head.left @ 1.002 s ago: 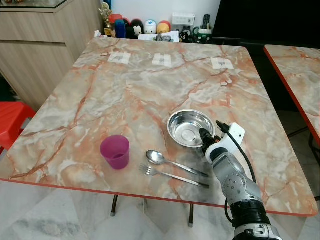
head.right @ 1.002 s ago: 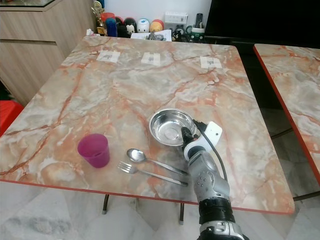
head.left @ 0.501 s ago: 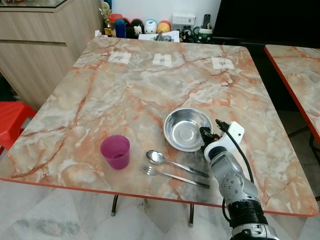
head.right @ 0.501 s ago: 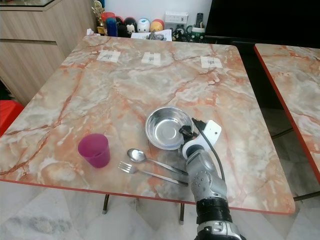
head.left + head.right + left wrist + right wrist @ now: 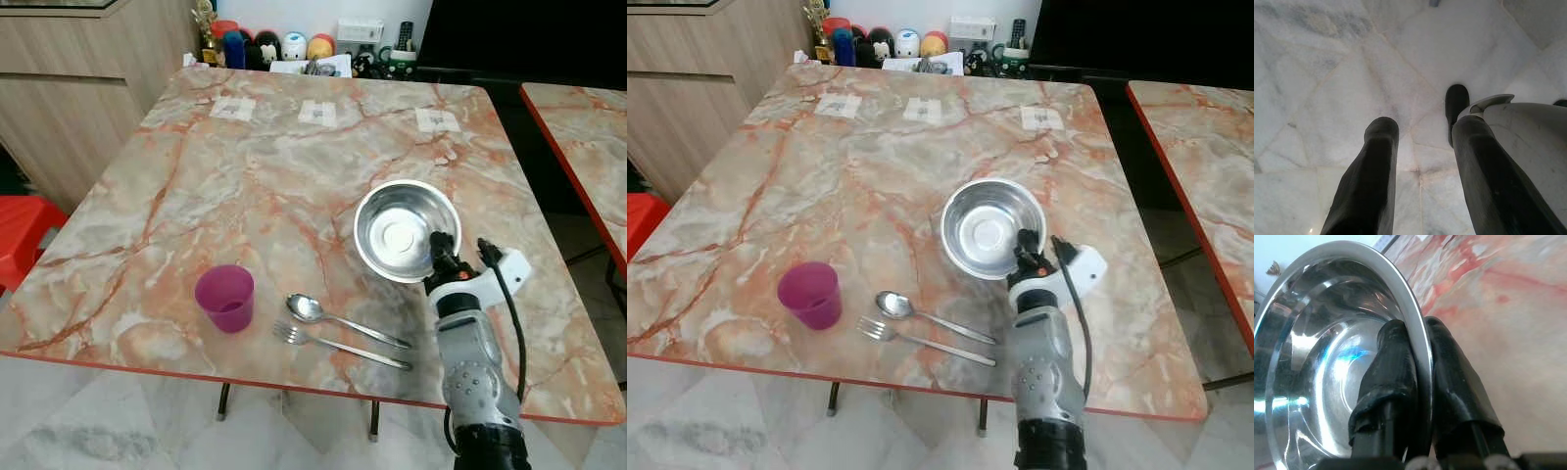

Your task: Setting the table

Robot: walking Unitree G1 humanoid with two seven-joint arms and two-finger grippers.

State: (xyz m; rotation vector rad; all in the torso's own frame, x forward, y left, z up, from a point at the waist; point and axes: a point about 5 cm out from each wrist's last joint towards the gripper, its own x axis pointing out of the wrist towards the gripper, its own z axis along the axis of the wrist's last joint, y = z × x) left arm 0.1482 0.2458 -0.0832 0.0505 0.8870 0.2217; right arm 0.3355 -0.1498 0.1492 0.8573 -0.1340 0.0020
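A steel bowl (image 5: 404, 228) is held tilted above the marble table (image 5: 245, 186), its near rim pinched by my right gripper (image 5: 438, 249), which is shut on it. The right wrist view has one black finger (image 5: 1393, 377) inside the bowl (image 5: 1327, 357) and the other outside the rim. A purple cup (image 5: 225, 298) stands near the table's front left. A spoon (image 5: 338, 316) and a fork (image 5: 333, 342) lie side by side near the front edge, left of my right arm. My left gripper (image 5: 1420, 161) hangs open over the tiled floor.
Three paper tags (image 5: 317, 112) lie along the table's far side. Toys and small items (image 5: 294, 49) crowd the back edge. A second marble table (image 5: 588, 147) stands at the right. A red stool (image 5: 24, 230) and a wooden cabinet (image 5: 69, 108) are at the left.
My right gripper has lifted the bowl off the table and carried it to the right and farther away, tilting it. Cup, spoon and fork have stayed put.
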